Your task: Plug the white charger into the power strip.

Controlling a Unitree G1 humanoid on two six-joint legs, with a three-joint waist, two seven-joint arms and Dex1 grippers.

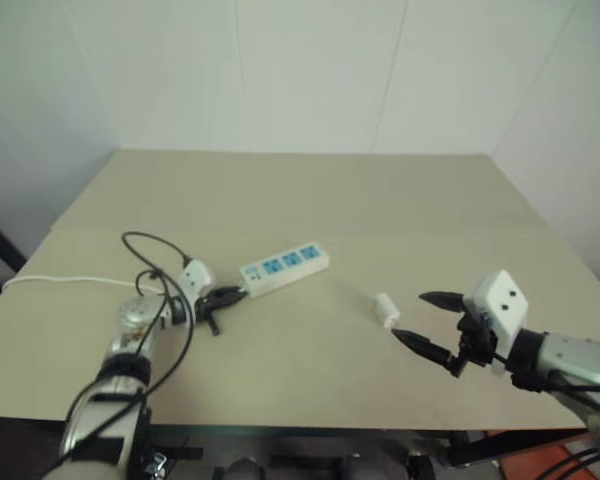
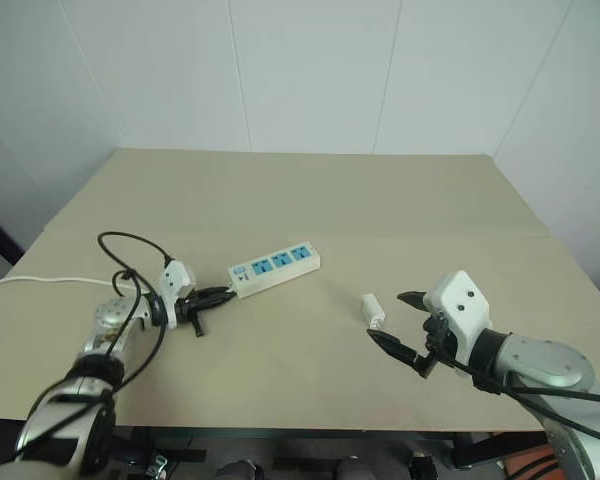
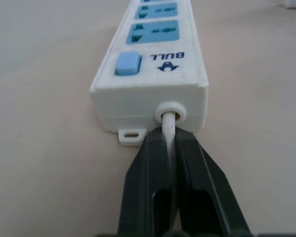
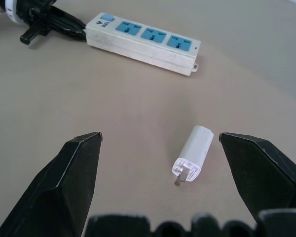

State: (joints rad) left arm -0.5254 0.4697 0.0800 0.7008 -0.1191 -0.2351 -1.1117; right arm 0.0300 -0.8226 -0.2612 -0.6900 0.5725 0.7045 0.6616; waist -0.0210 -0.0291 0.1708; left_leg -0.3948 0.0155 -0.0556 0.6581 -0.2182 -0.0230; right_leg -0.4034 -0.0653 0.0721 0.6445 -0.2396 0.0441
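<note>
Left gripper [image 2: 216,296] pinches the strip's cord; right gripper [image 2: 395,322] stands spread at the charger [image 2: 374,311].

Your left fingers [image 3: 148,192] are pressed together on the thin white cord [image 3: 168,129] right where it leaves the switch end of the strip [image 2: 275,266], pulling the strip along by it. Your right fingers [image 4: 69,173] are wide apart with the charger lying on its side between and just ahead of them, untouched, prongs pointing back toward the gripper. The step in hand reads as moving the strip by its cord; to pick up the charger, you'd need to ease forward, close across its body, then turn the prongs down toward a blue socket [image 4: 153,35], which is well apart from it. Everything sits on a plain tan table [image 1: 380,200] set against white panelled walls [image 1: 310,70].
</note>
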